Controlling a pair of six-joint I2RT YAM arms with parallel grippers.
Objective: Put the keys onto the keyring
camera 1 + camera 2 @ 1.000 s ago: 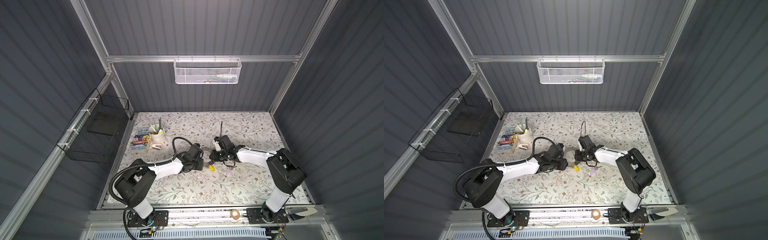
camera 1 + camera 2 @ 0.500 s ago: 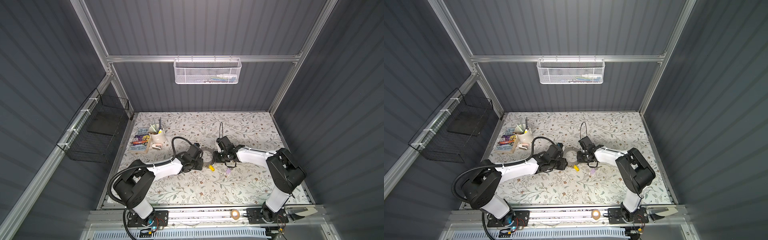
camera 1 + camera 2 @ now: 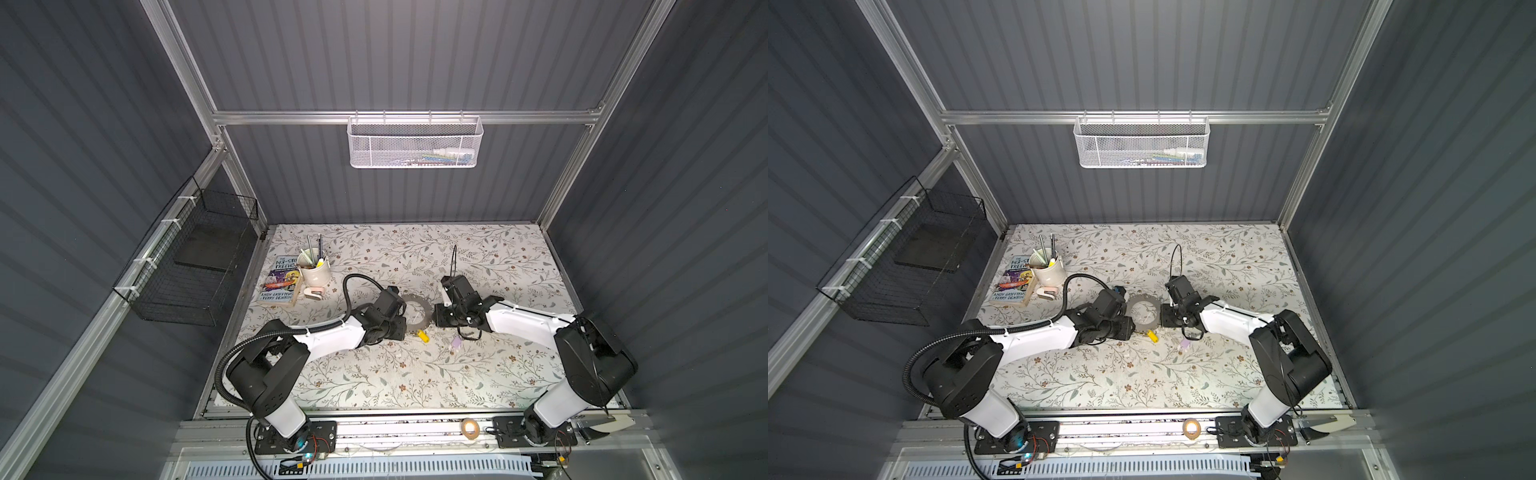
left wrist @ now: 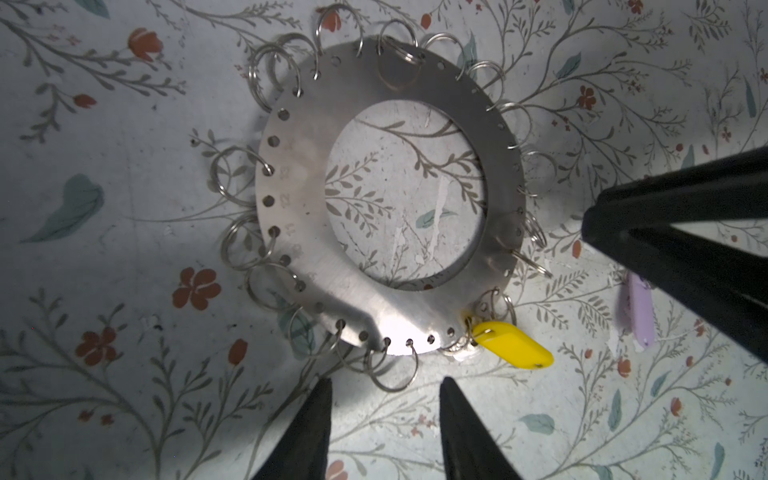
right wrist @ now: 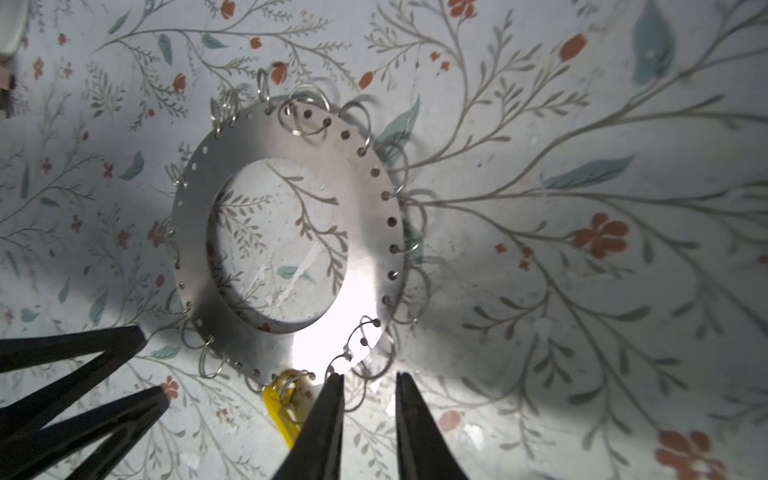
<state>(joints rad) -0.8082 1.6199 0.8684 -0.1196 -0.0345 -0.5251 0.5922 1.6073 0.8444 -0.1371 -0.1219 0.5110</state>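
The right gripper (image 5: 370,377), a pair of black tapered fingers, stands narrowly parted at the rim of the large flat grey metal keyring (image 5: 365,232). Both fingertips are clear of the small wire loops (image 4: 245,243) that fringe the rim, and nothing looks clamped between the jaws. Across the ring, the left gripper (image 4: 385,384) is moderately open and empty, its tips just outside the rim over a loop. The keyring lies flat on the floral-patterned table (image 3: 415,374), between the two arms in both top views. The small dark key with the yellow oblong plastic tag (image 4: 513,347) sits at the rim, and its tag hole appears to be threaded onto a loop there, so the yellow-tagged key looks done. The key with the pale lilac oblong tag (image 4: 640,307) lies loose on the table, near the ring but apart from it, beside the right gripper. By my reading the task is about half finished: the lilac-tagged key has yet to be picked up and worked onto a loop.
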